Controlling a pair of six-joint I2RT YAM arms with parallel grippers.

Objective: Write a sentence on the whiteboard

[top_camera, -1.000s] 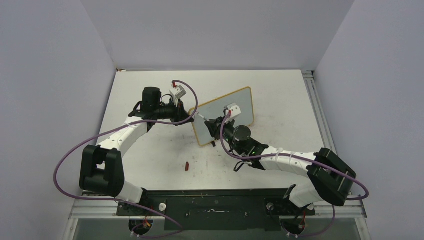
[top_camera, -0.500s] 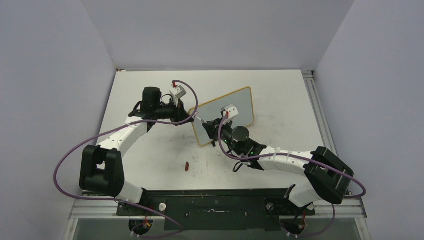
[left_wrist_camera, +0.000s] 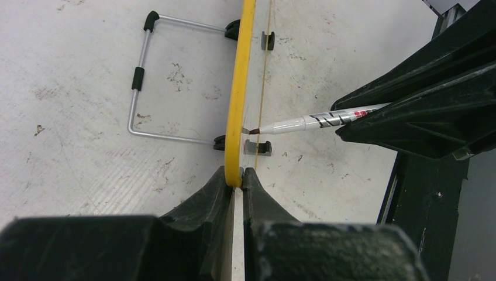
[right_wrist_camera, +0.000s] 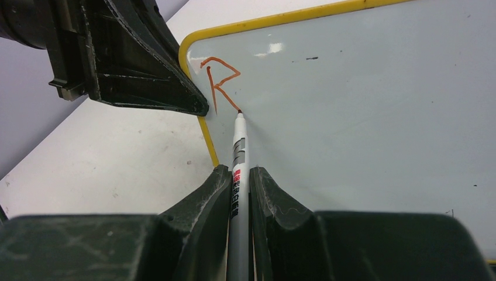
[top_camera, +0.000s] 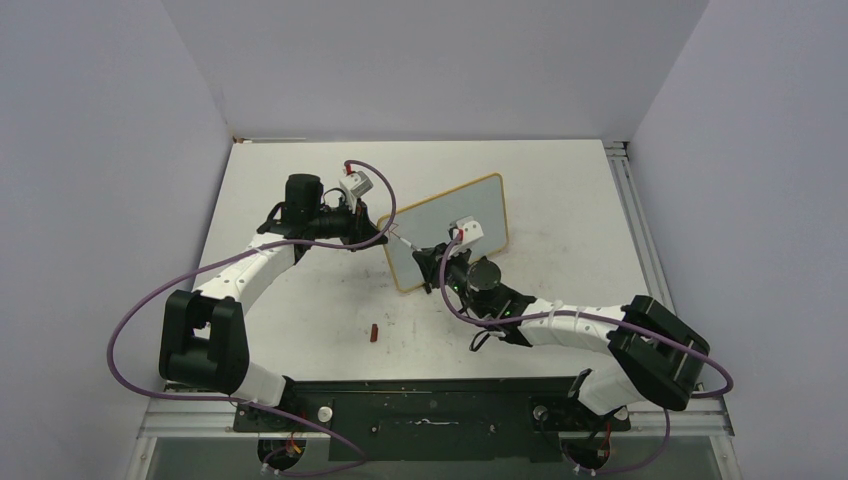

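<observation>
The whiteboard (top_camera: pixel 440 215) stands tilted mid-table on its wire stand (left_wrist_camera: pixel 137 88). My left gripper (left_wrist_camera: pixel 238 175) is shut on the board's yellow frame (left_wrist_camera: pixel 241 88) at its left edge, and also shows in the top view (top_camera: pixel 383 238). My right gripper (right_wrist_camera: pixel 238 175) is shut on a grey-white marker (right_wrist_camera: pixel 238 146). The marker's tip touches the board (right_wrist_camera: pixel 362 105) at the foot of a red-brown letter "R" (right_wrist_camera: pixel 217 82) in the top left corner. That letter is all of the sentence that shows. The left wrist view has the marker (left_wrist_camera: pixel 316 121) meeting the board face.
A small red marker cap (top_camera: pixel 373 332) lies on the table in front of the board. The left gripper's black fingers (right_wrist_camera: pixel 146 76) sit close beside the letter. Grey walls enclose the table on three sides.
My right gripper has shifted slightly right and nearer along the board with the marker in it. The left arm and the board have stayed still.
</observation>
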